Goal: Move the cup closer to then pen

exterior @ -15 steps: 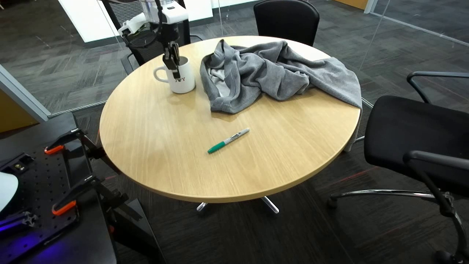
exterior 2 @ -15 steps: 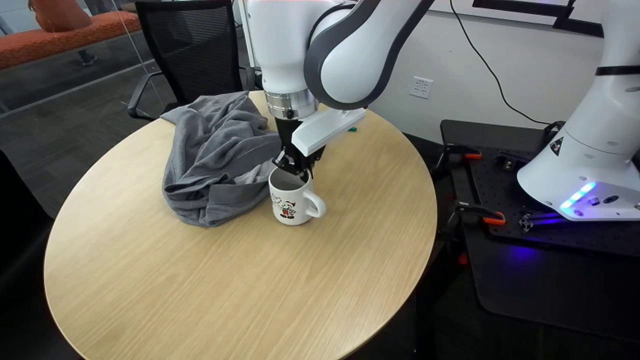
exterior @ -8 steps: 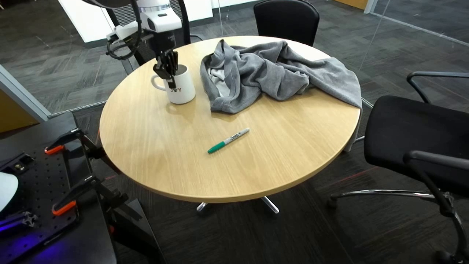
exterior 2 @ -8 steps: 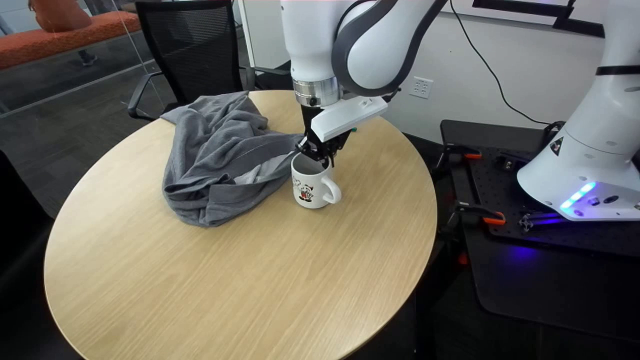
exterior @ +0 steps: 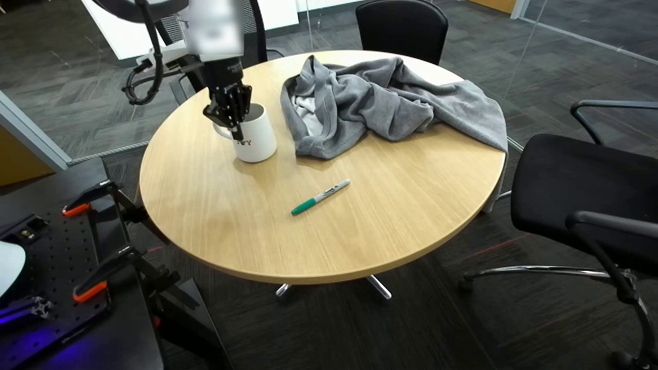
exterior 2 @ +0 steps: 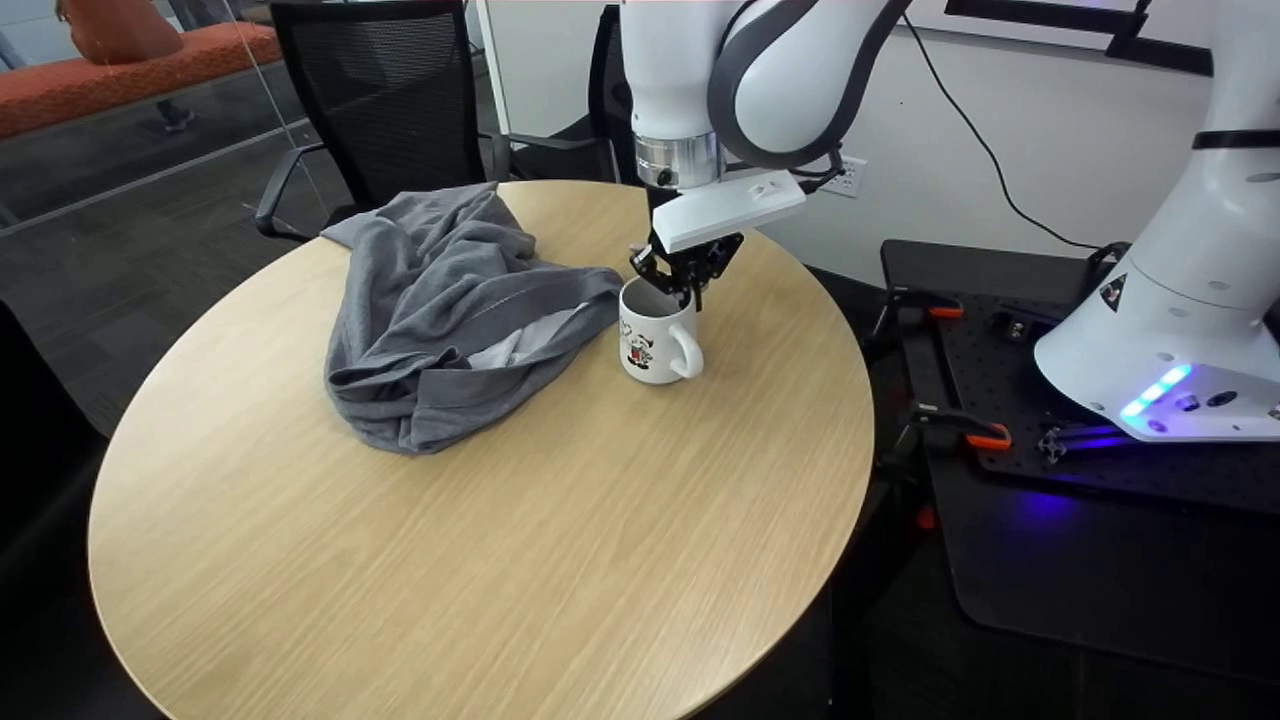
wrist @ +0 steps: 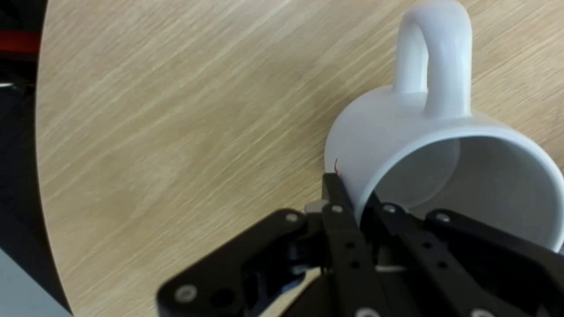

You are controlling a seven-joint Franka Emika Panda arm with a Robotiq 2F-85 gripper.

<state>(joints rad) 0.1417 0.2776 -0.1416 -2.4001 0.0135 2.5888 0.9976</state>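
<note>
The cup (exterior: 258,139) is a white mug with a side handle, upright or slightly tilted on the round table; it also shows in an exterior view (exterior 2: 655,340). My gripper (exterior: 238,134) is shut on the cup's wall. In the wrist view my gripper (wrist: 356,196) has one finger outside the wall and one inside the rim of the cup (wrist: 374,114). The handle points away from the fingers. I cannot tell whether the base touches the table. The green pen (exterior: 321,197) with a whitish end lies in front of the cup, apart from it. Elsewhere the pen is hidden or out of view.
A grey cloth heap (exterior: 370,100) lies beside the cup; it also shows in an exterior view (exterior 2: 450,320). The round wooden table (exterior: 231,221) has a curved edge. Black chairs (exterior: 586,190) stand around it. The robot's base table (exterior 2: 1080,560) stands alongside.
My gripper and the cup in it have moved together across the table, away from the far edge and nearer the pen. The pen and cloth have stayed in place.
</note>
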